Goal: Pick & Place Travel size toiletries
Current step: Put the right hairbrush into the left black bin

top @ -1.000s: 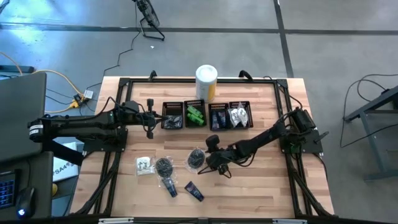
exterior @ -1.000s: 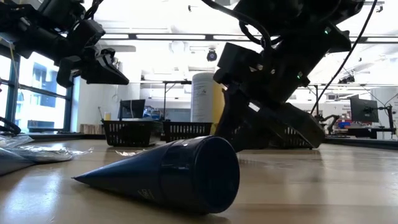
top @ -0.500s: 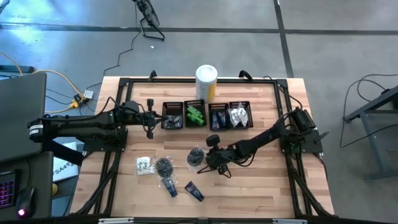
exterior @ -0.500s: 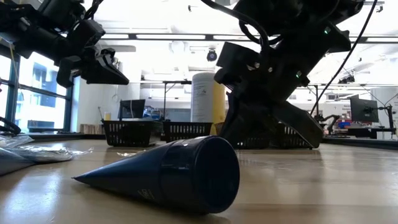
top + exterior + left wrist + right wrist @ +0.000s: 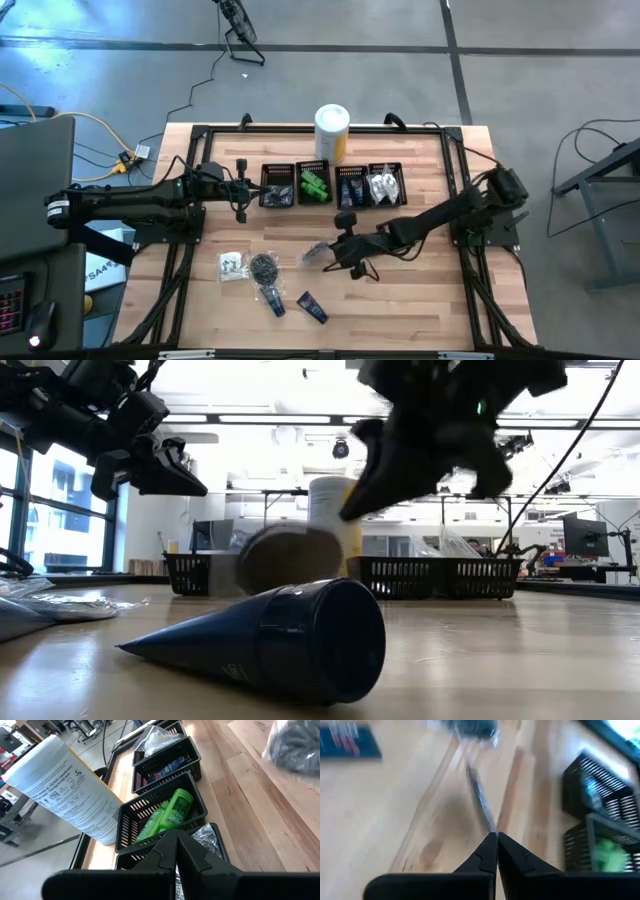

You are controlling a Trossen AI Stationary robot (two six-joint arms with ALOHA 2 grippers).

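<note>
Now the right gripper [image 5: 330, 254], pinched on the plastic edge of a black bagged bundle [image 5: 315, 253], holds it just above mid-table; carrying it level to the far left bin [image 5: 277, 186] should prevent swinging. Left gripper [image 5: 240, 190] waits closed.

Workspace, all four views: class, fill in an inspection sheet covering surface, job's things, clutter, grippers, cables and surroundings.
Surface: wooden table, bare wood between items.
Job's things: lying loose are a clear sachet, a black bagged bundle and two dark blue tubes; green packets lie in one of the mesh bins; a second bundle hangs from the right gripper above the table.
Clutter: white-and-yellow canister behind the bins.
Grippers: left gripper shut, empty, above the bins' left end; right gripper shut on the second bundle's wrapper.
Cables: yellow cable on the floor.
Surroundings: grey floor.
</note>
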